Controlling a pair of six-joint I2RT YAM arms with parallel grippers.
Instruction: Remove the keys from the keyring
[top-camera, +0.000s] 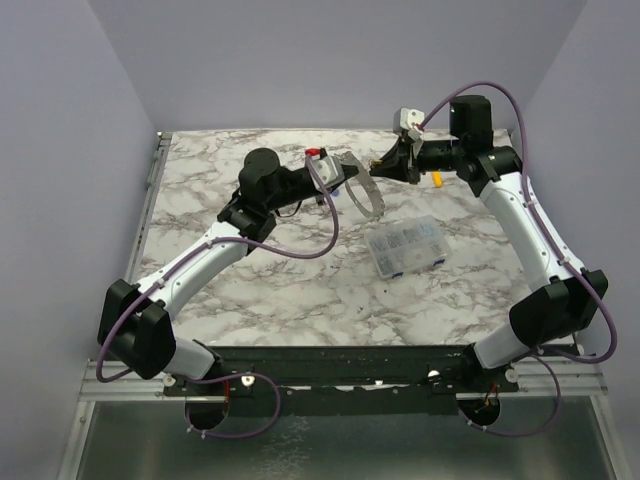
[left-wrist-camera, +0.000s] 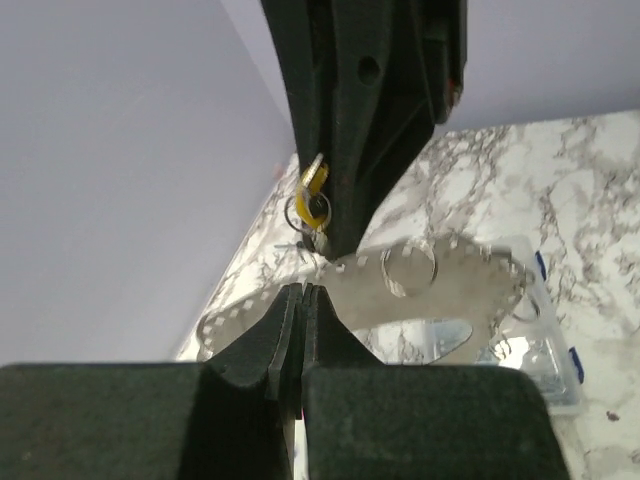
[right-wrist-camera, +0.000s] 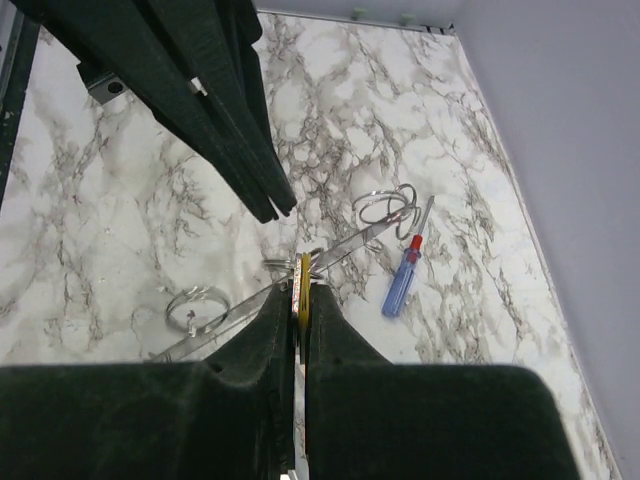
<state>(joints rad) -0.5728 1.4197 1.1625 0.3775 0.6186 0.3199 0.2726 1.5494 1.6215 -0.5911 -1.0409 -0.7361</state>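
The left fingers are pressed together on the near edge of the keyring, a wide flat grey band held above the worktop between the two arms. The band looks stiff, thin and slick, so it would likely twist in a pinch unless gripped flat across its width. At the keyring's far edge hang the keys, tiny yellow-tan pieces on a small wire loop. They seem light and easy to drop, and are best taken by their flat faces. The right fingers pinch one yellow key edge-on. Below the keyring, a blue-and-red screwdriver lies on the worktop. Right of the keyring, nearer the arm bases, sits a clear compartment box, well apart from it. The two sets of fingers crowd each other at the keys
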